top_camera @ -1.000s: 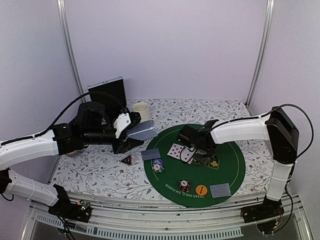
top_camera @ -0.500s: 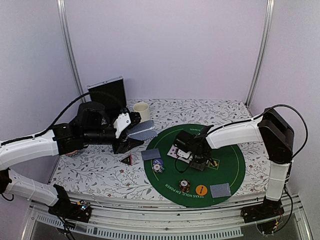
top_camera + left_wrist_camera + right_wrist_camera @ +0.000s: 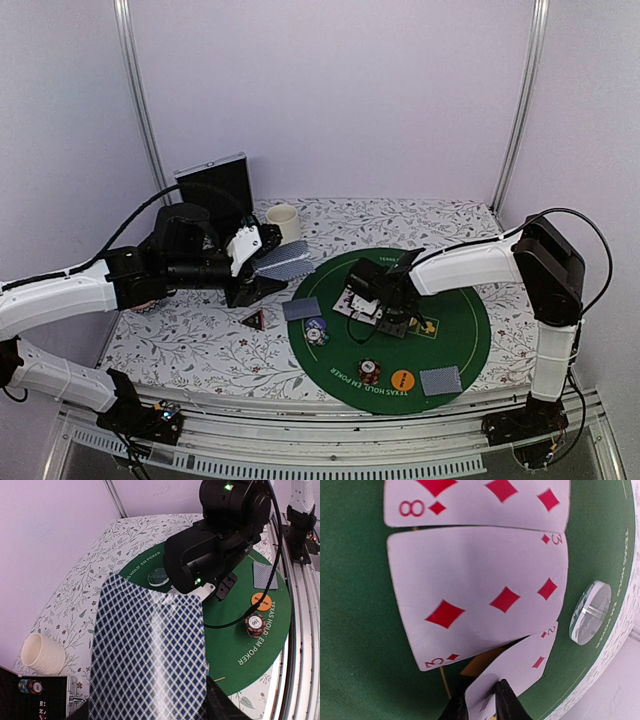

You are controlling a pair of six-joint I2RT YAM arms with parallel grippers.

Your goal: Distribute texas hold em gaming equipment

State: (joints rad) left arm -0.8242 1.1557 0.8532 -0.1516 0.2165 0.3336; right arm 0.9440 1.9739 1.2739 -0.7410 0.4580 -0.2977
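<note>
Dealing cards face-up onto the mat [image 3: 460,310].
Your right claw [image 3: 480,707], narrow, is releasing the two of diamonds [image 3: 520,667] beside the three [image 3: 480,597], while your left claw [image 3: 262,272] holds the deck [image 3: 150,655].

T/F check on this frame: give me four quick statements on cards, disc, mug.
1. The left gripper holds a deck, backs toward its wrist camera. True.
2. The face-up cards at the right gripper are spades. False: the 8, 3 and 2 are all diamonds.
3. The orange disc lies on the green mat. True.
4. The mug stands on the mat. False: it stands off it, on the floral cloth at the back.
</note>
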